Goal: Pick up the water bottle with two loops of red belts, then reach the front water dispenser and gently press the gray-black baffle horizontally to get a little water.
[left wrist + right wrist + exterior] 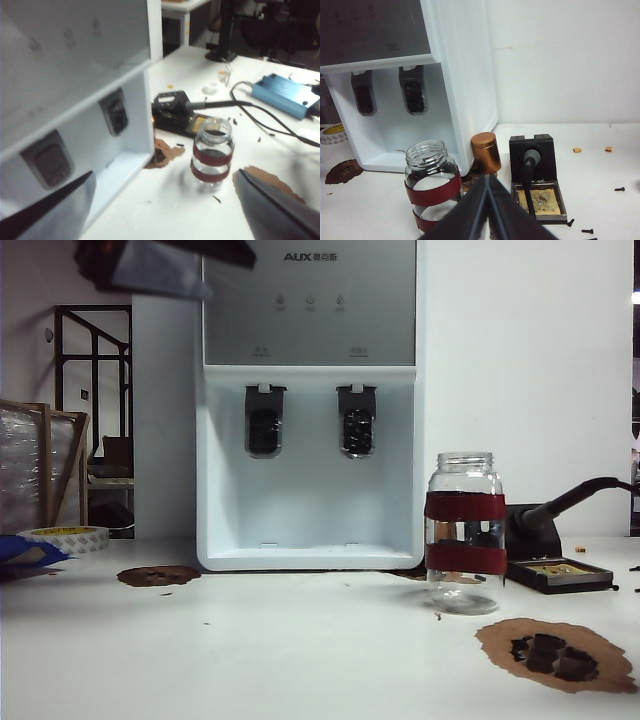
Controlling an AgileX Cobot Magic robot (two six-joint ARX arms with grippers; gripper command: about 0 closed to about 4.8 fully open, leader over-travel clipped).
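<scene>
The water bottle [465,532] is a clear jar with two dark-red bands, upright on the table to the right of the white water dispenser [310,510]. The gray-black baffle [356,420] is the right-hand lever in the dispenser's bay. In the exterior view my left gripper [160,268] is a dark blur high at the upper left. In its wrist view the left gripper [165,172] is open and empty, and the bottle [212,155] stands ahead of it, nearer one finger [270,205]. My right gripper [487,176] is shut and empty, well short of the bottle [431,192].
A copper-brown cylinder [486,151] and a black soldering-iron stand [555,570] sit close to the bottle. Brown patches [555,653] mark the tabletop. A tape roll [65,537] lies at the left. A blue box [285,95] and cables lie farther off.
</scene>
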